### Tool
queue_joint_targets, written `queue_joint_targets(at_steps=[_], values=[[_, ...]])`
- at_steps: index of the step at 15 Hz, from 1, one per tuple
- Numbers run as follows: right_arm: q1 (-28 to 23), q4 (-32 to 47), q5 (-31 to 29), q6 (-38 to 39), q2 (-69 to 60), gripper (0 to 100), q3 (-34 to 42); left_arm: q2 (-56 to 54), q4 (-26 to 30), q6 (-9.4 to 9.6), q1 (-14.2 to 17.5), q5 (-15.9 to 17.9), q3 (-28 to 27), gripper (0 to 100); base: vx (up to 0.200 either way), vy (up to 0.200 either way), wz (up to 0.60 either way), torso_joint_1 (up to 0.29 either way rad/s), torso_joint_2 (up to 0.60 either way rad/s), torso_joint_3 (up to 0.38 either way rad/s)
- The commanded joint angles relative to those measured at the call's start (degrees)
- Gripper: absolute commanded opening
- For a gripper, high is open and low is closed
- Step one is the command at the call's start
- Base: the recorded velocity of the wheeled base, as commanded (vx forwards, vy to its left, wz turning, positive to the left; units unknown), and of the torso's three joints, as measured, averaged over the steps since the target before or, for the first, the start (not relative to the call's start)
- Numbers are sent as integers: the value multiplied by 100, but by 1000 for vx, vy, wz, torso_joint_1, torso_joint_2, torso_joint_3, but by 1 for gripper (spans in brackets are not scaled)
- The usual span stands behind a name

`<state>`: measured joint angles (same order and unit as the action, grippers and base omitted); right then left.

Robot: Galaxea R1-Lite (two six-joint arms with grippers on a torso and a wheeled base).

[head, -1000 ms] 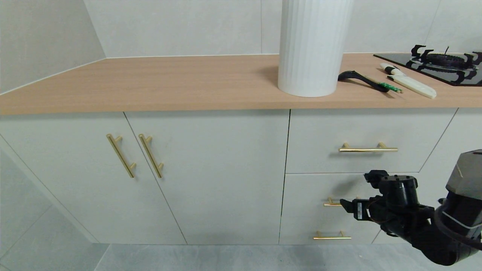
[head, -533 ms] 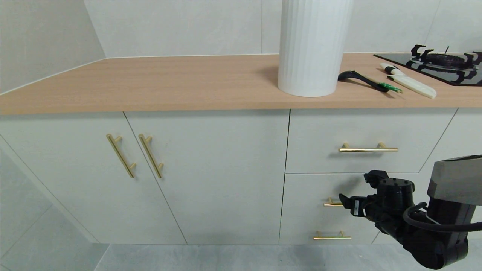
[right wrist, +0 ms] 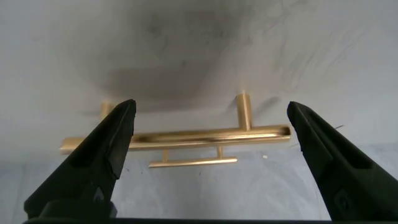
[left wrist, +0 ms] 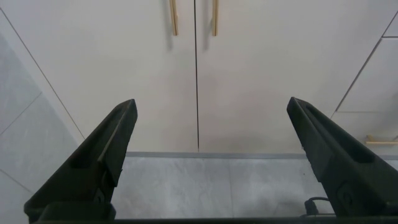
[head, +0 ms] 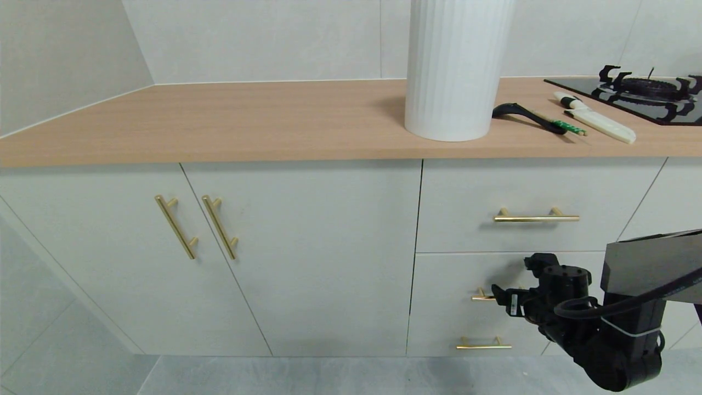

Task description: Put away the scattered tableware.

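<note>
**Desk:** Where is the tableware?

**Me:** I see all of it on the bench [head: 247, 120], near the front edge toward the right end. It lies between the white ribbed cylinder [head: 452, 71] and the stove [head: 647, 93]. There is a black ladle [head: 521, 113] just beside the cylinder. Next to it are what I take to be chopsticks [head: 567, 128] with green ends, though they are small from here. Then comes a white knife [head: 598, 123], nearest the stove.

**Desk:** And the grippers?

**Me:** My right gripper [head: 518, 276] sits low, facing the middle drawer handle [right wrist: 180, 138]. Its jaws are spread wide with nothing between them, and the brass bar lies across the gap. My left gripper [left wrist: 211, 106] is spread just as wide and holds nothing. It faces the two cabinet doors [left wrist: 196, 74] down near the floor.
</note>
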<state>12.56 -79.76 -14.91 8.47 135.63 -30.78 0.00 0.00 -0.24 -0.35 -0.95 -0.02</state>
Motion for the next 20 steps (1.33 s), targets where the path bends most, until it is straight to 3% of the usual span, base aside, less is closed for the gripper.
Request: queue_joint_targets(at_steps=[1,18,20], values=[[1,-4,-3,-3,121,100,-51,9,0,-2,0,-2,2,100,0,0,0,0,0,0],[1,49,23,-337,209,100,213,9,0,-2,0,-2,2,100,0,0,0,0,0,0],[1,418,50,-408,-186,100,459,9,0,-2,0,-2,2,100,0,0,0,0,0,0]])
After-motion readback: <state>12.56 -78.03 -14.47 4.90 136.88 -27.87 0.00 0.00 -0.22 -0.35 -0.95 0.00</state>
